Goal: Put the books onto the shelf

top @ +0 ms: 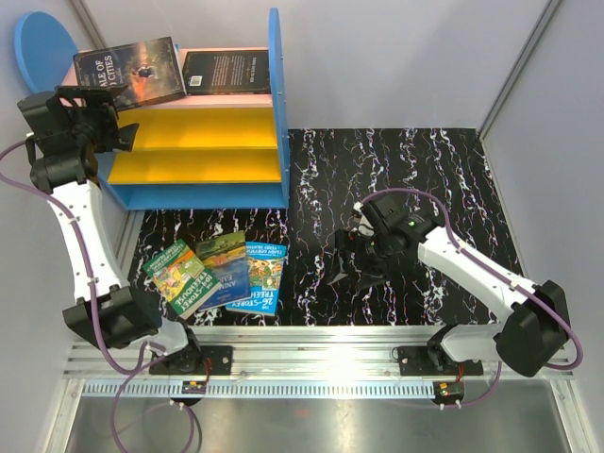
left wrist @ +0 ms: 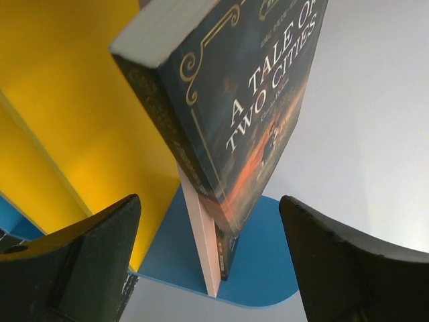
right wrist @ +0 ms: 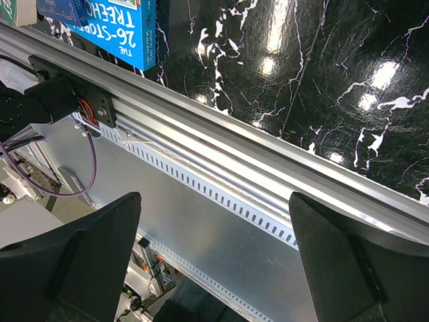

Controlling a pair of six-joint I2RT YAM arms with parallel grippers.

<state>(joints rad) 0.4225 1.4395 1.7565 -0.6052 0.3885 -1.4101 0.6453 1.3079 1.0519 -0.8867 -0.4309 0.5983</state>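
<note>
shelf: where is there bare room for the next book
Both yellow boards are bare between the blue side panels; the left arm crowds their left end. The pink top board is crowded with two dark books.

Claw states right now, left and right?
Left claw: open, not gripping the book in front of it.
Right claw: open, empty.

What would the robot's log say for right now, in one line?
shelf: two dark books on top | table: three colourful books | left pincer: open, by Tale of Two Cities | right pincer: open, empty
</note>
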